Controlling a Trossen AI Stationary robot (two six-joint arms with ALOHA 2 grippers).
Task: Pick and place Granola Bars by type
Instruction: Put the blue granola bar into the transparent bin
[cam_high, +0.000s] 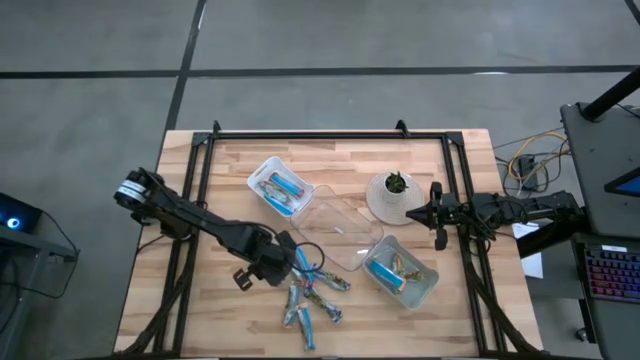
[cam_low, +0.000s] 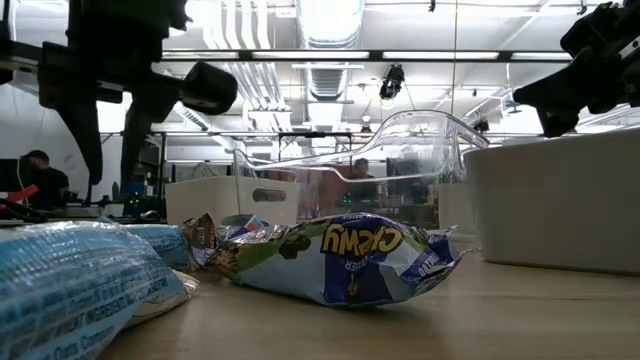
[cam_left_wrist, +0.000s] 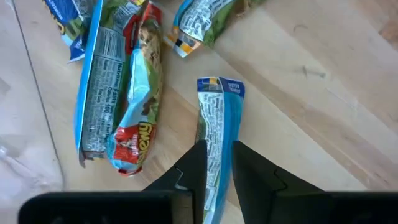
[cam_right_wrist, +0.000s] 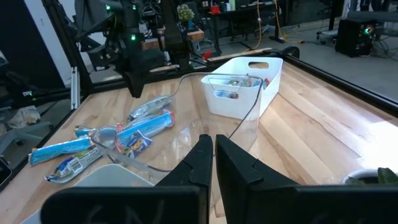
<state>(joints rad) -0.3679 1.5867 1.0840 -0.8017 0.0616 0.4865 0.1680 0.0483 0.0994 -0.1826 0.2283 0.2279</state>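
Several foil-wrapped granola bars (cam_high: 312, 292) lie loose on the wooden table near its front edge, in blue, silvery and green-red wrappers. My left gripper (cam_high: 283, 258) stands over the left side of this pile, pointing steeply down, open and empty above one bright blue bar (cam_left_wrist: 219, 118). Beside it on the wood lie a red-and-blue bar (cam_left_wrist: 134, 106) and a silvery one (cam_left_wrist: 199, 18). My right gripper (cam_right_wrist: 213, 146) waits shut at the table's right side, by the plant pot, holding nothing. My left gripper holds nothing, its two fingers apart above the blue bar. The fingers come from above, pointing steeply down. The bar lies flat on the wood below them.
A white bin (cam_high: 278, 185) with blue bars stands at the back left of centre, another white bin (cam_high: 402, 272) with bars at the front right. A clear plastic tray (cam_high: 335, 225) lies between them. A small plant in a white pot (cam_high: 392, 196) stands beside my right gripper.
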